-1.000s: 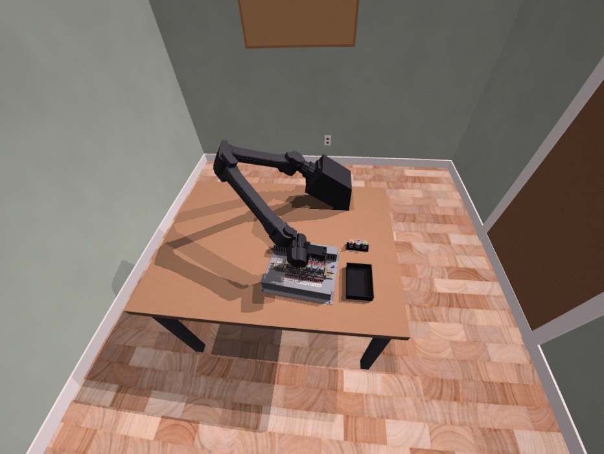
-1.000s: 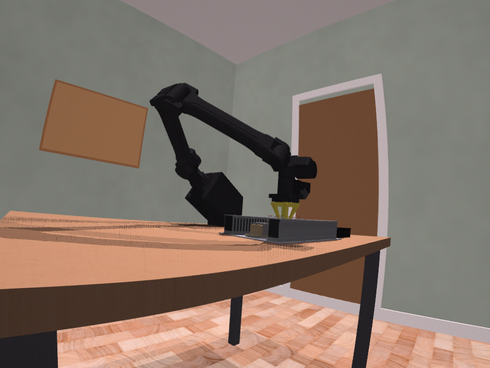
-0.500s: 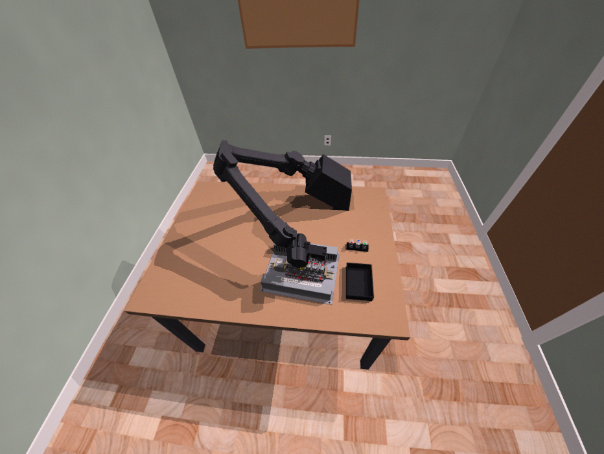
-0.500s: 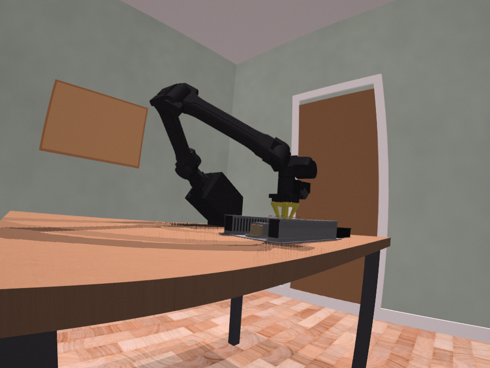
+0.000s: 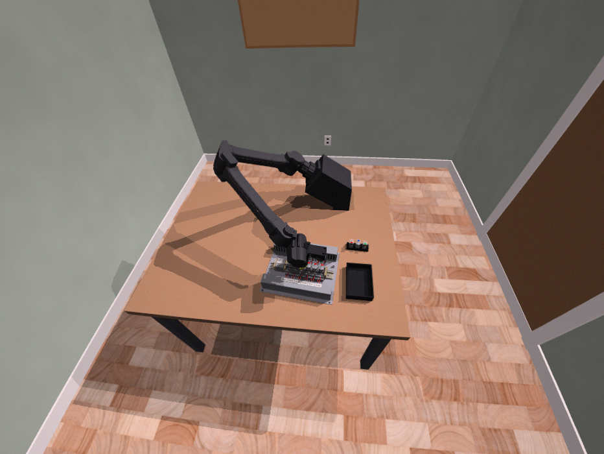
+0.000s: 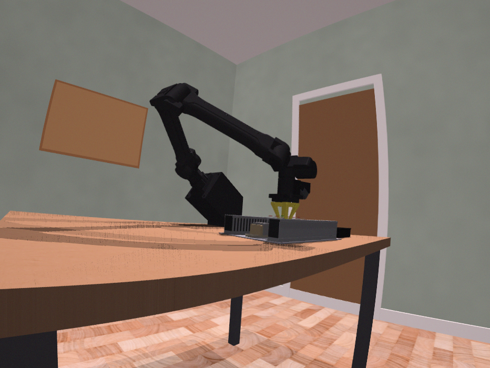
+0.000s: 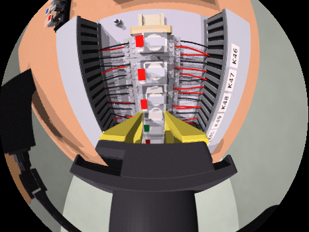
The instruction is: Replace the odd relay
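Note:
A grey relay panel [image 5: 293, 289] [image 6: 305, 231] [image 7: 191, 28] lies on the table with a row of clear relays between two slotted black ducts. In the wrist view three relays [image 7: 152, 73] further along the row show red test buttons on their left side. The nearest relay [image 7: 152, 126] has a green button. My gripper [image 7: 153, 114] [image 5: 299, 266] [image 6: 285, 212] points straight down into the panel, and its yellow fingers are shut on the two sides of this green-button relay. I cannot tell whether the relay's blades are still in the socket. The spare relays [image 5: 358, 244] [image 7: 54, 7] stand in a small black holder, with red, blue and green buttons.
A black tray [image 5: 359, 264] [image 6: 343, 231] lies right of the panel, just in front of the spares holder. White labels K46, K47 [image 7: 231, 77] run along one duct. The arm's base box [image 5: 330, 182] stands at the table's back.

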You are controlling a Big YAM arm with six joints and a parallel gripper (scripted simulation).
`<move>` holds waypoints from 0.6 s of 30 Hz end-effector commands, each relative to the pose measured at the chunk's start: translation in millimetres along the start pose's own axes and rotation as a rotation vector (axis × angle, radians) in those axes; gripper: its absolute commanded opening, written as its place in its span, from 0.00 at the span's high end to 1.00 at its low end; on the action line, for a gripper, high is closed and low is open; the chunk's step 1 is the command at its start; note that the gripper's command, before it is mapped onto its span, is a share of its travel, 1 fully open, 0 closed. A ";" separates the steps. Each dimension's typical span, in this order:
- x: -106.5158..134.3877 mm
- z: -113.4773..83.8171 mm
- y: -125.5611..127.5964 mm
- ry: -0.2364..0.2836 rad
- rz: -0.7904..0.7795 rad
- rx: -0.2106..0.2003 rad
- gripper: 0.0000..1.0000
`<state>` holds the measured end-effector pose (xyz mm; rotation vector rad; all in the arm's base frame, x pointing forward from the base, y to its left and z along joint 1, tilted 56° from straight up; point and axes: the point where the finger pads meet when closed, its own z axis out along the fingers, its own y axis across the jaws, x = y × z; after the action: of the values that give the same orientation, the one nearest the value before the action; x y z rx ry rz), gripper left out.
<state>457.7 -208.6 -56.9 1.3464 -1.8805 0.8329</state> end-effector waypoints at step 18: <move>0.0 -44.2 -0.5 0.013 -0.033 0.047 1.00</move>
<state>457.9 -208.2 -56.4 1.3435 -1.8843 0.8299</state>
